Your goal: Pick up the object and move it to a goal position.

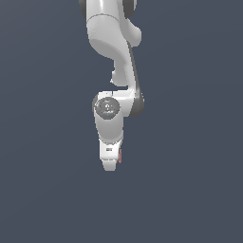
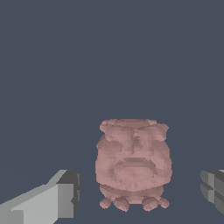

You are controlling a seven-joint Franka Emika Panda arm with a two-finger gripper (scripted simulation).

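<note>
In the wrist view the object (image 2: 133, 164), a pinkish-red bumpy lump, lies on the dark grey floor between my two fingers. One finger (image 2: 65, 194) and the other finger (image 2: 213, 188) stand well apart from its sides, with gaps on both. My gripper (image 2: 139, 192) is open around it. In the exterior view the white arm hangs straight down and my gripper (image 1: 110, 163) is close to the floor. Only a thin pinkish sliver of the object (image 1: 120, 156) shows at the hand's edge on the exterior view's right.
A plain dark grey floor (image 1: 47, 190) fills both views. No other object or marker shows.
</note>
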